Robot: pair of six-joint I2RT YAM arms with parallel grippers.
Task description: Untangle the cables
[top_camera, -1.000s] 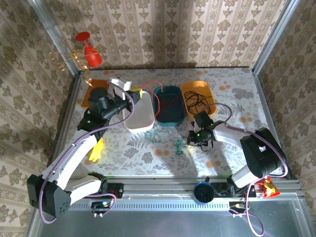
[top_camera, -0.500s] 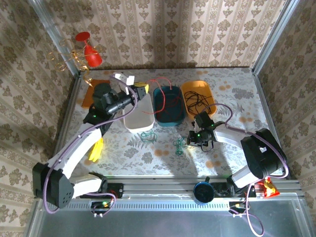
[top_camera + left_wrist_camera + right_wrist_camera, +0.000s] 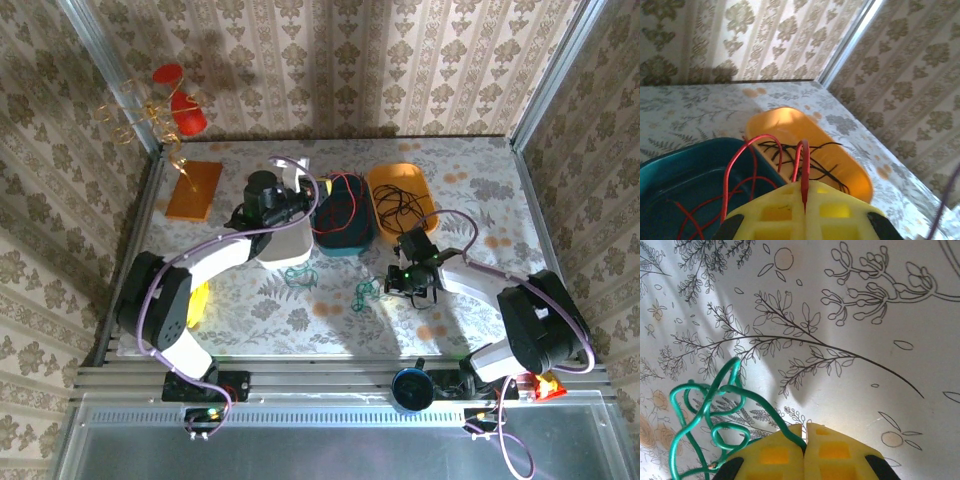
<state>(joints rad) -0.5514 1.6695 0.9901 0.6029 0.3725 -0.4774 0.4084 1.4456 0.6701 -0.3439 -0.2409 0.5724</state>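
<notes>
My left gripper is shut on a red cable whose loops trail into the teal tray; from above, this gripper sits at the tray's left rim. Black cables lie in the orange tray. My right gripper is shut on a green cable, pinched at the fingertips just above the patterned tabletop. In the top view the right gripper is low, beside that green coil. A second green cable lies in front of the white tray.
An orange flat board lies at the back left, with a red stemmed glass on a gold rack behind it. A yellow object lies on the left side of the table. The trays stand in a row across the back middle.
My left arm has swung right, from over the white tray to the teal tray, carrying the red cable. The right gripper has stayed put on the green cable.
</notes>
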